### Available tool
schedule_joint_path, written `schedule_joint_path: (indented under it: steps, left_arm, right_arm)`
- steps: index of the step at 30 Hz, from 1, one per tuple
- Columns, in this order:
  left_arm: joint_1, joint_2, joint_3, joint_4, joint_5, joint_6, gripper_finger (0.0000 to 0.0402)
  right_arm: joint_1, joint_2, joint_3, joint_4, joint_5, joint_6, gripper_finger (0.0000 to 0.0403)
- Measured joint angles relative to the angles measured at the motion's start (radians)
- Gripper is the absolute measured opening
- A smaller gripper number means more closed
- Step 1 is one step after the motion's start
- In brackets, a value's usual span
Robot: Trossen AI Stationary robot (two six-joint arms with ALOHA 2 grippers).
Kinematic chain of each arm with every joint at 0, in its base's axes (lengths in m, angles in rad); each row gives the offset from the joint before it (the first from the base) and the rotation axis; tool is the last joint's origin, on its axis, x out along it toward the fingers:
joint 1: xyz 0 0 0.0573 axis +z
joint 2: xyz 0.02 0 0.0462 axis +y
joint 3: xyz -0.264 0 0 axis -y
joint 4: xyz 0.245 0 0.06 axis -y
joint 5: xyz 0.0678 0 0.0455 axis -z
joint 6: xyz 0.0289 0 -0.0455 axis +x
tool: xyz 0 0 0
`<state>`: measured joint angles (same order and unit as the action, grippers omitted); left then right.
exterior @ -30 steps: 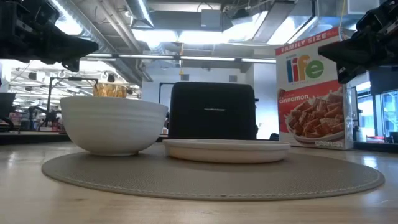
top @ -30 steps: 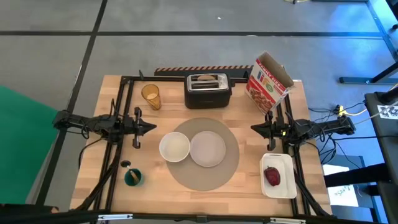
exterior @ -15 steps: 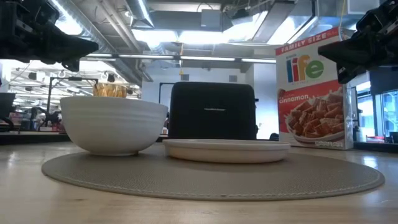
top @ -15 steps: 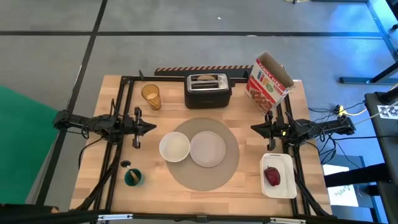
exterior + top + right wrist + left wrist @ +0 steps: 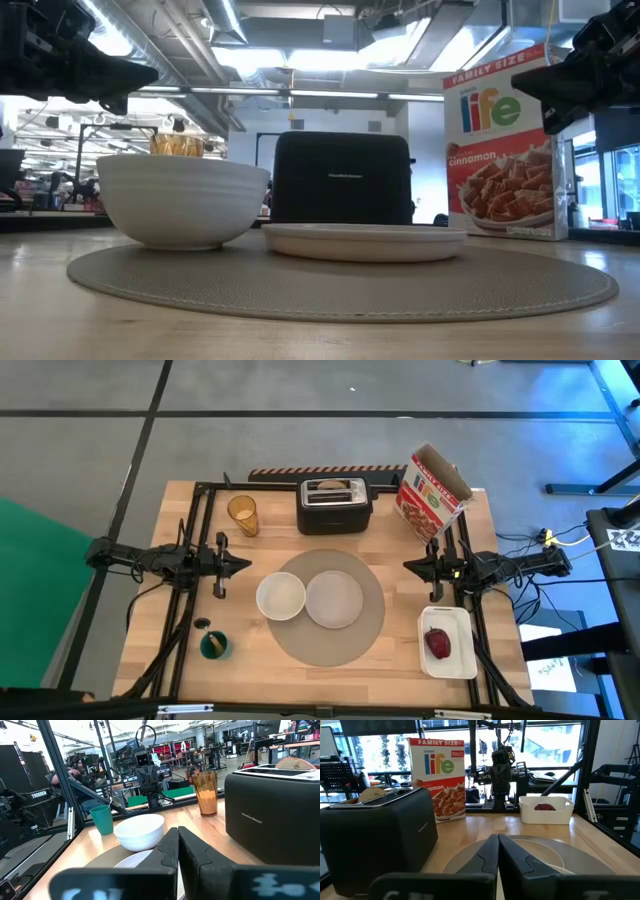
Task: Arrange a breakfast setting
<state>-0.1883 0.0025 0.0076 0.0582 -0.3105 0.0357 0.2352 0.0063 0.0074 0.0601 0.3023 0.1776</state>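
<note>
Nothing is in hand yet: both arms hang above the table on either side of the setting. The left gripper (image 5: 243,566) sits to the left of the white bowl (image 5: 280,597), its fingers pressed together and holding nothing, as the left wrist view shows. The right gripper (image 5: 410,567) sits to the right of the grey mat (image 5: 330,645), clenched and empty too.

The mat lies in the middle of the table. The bowl rests on its left edge, and the small white plate (image 5: 334,600) lies just beside the bowl, nearer the mat's centre. The amber tumbler (image 5: 243,515) stands off the mat, toward the back left, beside the black toaster (image 5: 335,505). A bagel (image 5: 334,486) sticks up out of the toaster's slots. The red fruit (image 5: 438,643) lies in the white tray (image 5: 447,662) at the front right (well clear of the mat). A cereal box (image 5: 431,492) stands at the back right, and a small green cup (image 5: 214,646) at the front left. No spoon can be made out for certain.

The task seems to be at its start, with the mat, bowl and plate placed and the rest still scattered. A sensible next move would be for one arm to open its fingers and reach: the left for the tumbler, or the right for the fruit in the tray, each being the nearer arm.
</note>
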Motion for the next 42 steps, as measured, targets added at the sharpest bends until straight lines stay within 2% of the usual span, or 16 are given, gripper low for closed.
schedule_joint_path:
  steps: [13,16,18,23,27,34,37,39,42]
  left_arm:
    - [0.000,0.000,0.000,0.009,-0.004,0.000,0.0000]
    - [0.001,0.000,0.000,0.048,-0.070,-0.004,0.0000]
    - [0.000,0.000,0.000,0.103,-0.065,-0.056,0.0000]
    - [0.000,0.000,0.000,0.226,-0.075,-0.310,0.0000]
    - [0.000,0.000,0.000,0.258,-0.112,-0.348,0.0000]
    - [0.000,0.011,0.000,0.257,-0.098,-0.387,0.0000]
    - [0.000,0.011,0.000,0.257,-0.099,-0.385,0.0000]
    - [0.000,0.011,0.007,0.253,-0.099,-0.385,0.0000]
    - [0.000,0.014,0.033,0.251,-0.108,-0.375,0.0000]
  right_arm:
    - [0.000,0.000,0.000,0.000,0.000,-0.023,0.0001]
    - [0.000,0.000,-0.001,0.018,0.033,-0.156,0.0001]
    - [0.000,0.000,-0.001,0.078,0.063,-0.225,0.0001]
    - [0.000,0.000,-0.001,0.311,0.074,-0.235,0.0001]
    - [0.000,0.000,-0.001,0.545,0.072,-0.234,0.0001]
    - [0.000,0.000,-0.001,0.876,0.042,-0.232,0.0001]
    - [0.000,0.000,0.000,0.948,0.051,-0.234,0.0001]
    - [0.000,0.000,0.009,0.949,0.109,-0.233,0.0001]
    - [0.000,0.000,0.040,0.780,0.203,-0.232,0.0001]
